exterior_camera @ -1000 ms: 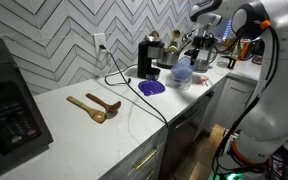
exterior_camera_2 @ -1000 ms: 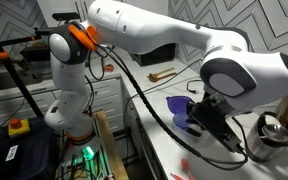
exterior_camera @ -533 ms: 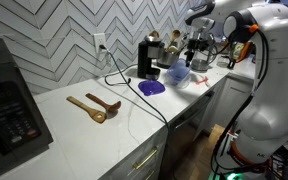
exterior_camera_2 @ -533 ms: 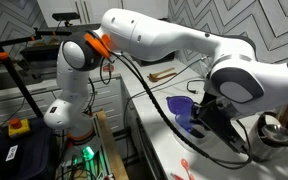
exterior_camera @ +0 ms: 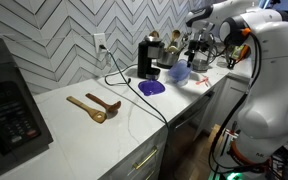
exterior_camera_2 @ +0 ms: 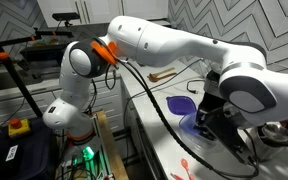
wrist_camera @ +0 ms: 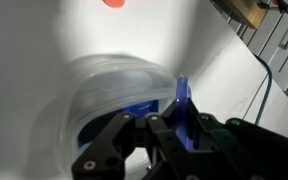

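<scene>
The white counter (exterior_camera: 84,140) runs from seven o'clock to two o'clock in an exterior view. The white robot arm (exterior_camera: 269,60) stands at its three o'clock end. A black microwave (exterior_camera: 9,105) sits at the nine o'clock edge of that view. A black coffee machine (exterior_camera: 146,58) stands against the tiled wall at about one o'clock.

A clear bowl (exterior_camera: 180,72) rests on the counter just at three o'clock of the coffee machine, and the arm reaches down over it. A dark blue lid (exterior_camera: 152,87) lies near the bowl, at its eight o'clock. Two wooden spoons (exterior_camera: 94,106) lie side by side well apart from the lid, toward nine o'clock.

In the wrist view, the gripper (wrist_camera: 162,125) hangs over the bowl's inside. Its fingers are drawn together and clamped on a thin blue piece (wrist_camera: 181,98) that stands upright between them. What this piece is cannot be told. A small red-orange thing (wrist_camera: 114,3) lies on the counter at twelve o'clock of the bowl.
</scene>
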`<act>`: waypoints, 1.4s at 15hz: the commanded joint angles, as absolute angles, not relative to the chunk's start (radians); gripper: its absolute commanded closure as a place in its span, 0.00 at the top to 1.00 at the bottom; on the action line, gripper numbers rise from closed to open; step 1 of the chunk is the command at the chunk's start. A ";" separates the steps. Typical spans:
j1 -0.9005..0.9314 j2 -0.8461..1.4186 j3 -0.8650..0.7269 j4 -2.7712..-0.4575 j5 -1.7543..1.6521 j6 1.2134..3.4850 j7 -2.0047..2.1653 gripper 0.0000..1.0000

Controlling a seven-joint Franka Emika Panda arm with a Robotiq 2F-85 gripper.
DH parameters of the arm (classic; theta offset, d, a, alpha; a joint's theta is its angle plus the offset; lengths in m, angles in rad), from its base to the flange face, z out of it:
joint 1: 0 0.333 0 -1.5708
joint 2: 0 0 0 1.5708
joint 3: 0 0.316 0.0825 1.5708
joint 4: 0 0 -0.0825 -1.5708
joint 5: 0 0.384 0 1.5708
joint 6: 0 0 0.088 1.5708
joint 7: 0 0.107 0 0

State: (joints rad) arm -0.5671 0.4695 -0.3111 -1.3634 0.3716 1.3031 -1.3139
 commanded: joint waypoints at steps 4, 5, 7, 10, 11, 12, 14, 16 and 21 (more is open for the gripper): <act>-0.667 0.518 -0.254 -1.208 0.403 1.131 -1.310 0.02; -0.679 0.521 -0.250 -1.185 0.410 1.113 -1.305 0.02; -0.706 0.532 -0.244 -1.135 0.421 1.089 -1.301 0.02; -0.737 0.557 -0.233 -1.080 0.421 1.099 -1.285 0.02; -0.747 0.569 -0.227 -1.065 0.424 1.103 -1.277 0.02; -0.754 0.580 -0.221 -1.056 0.426 1.113 -1.269 0.02; -0.770 0.605 -0.203 -1.034 0.439 1.119 -1.252 0.02; -0.750 0.616 -0.222 -1.035 0.455 1.145 -1.241 0.02; -0.724 0.623 -0.219 -1.041 0.439 1.188 -1.245 0.02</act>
State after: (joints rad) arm -0.7325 0.6051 -0.2198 -1.0654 0.4404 1.1743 -1.2643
